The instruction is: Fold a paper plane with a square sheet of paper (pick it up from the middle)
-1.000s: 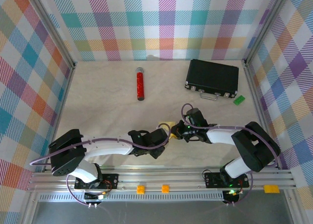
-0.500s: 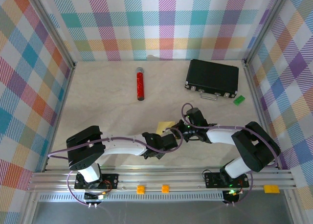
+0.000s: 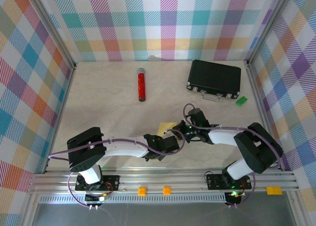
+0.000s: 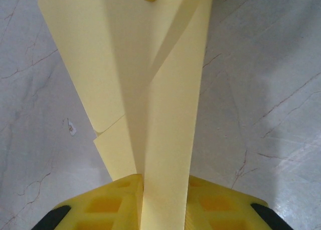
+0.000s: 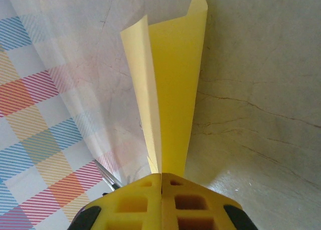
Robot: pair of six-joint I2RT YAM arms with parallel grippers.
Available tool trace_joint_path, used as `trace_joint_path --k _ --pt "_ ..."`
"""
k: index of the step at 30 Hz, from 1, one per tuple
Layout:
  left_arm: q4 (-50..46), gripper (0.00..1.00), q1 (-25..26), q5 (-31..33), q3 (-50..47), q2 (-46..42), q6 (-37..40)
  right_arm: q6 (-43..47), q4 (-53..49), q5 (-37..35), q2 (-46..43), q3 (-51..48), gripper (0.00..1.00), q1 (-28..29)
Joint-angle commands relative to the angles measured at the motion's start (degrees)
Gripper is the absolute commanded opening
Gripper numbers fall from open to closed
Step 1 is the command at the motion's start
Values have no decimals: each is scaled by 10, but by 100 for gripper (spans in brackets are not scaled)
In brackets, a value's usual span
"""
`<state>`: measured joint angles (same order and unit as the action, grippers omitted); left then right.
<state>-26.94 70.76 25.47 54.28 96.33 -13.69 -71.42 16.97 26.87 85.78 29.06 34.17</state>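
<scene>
Left wrist view: the left gripper [image 4: 163, 190] is straddling the paper plane [image 4: 170, 89], grip unclear, while the right gripper [image 5: 161, 182] is pinching it steady for creasing.

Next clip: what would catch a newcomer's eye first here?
The folded yellow paper at the near middle of the marble table draws the eye first. The right tool is shut on it, and it also runs between the fingers of the left tool. A red cylinder lies at the back and a black case at the back right, under loud plaid walls.
</scene>
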Motion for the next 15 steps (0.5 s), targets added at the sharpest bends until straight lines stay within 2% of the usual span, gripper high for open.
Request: trace_joint_path --k 1,15 --pt "-16 24 5 13 15 10 -3 -5 -2 13 6 15 5 4" --pt "-13 14 5 7 23 15 -1 -2 -7 11 6 16 5 3"
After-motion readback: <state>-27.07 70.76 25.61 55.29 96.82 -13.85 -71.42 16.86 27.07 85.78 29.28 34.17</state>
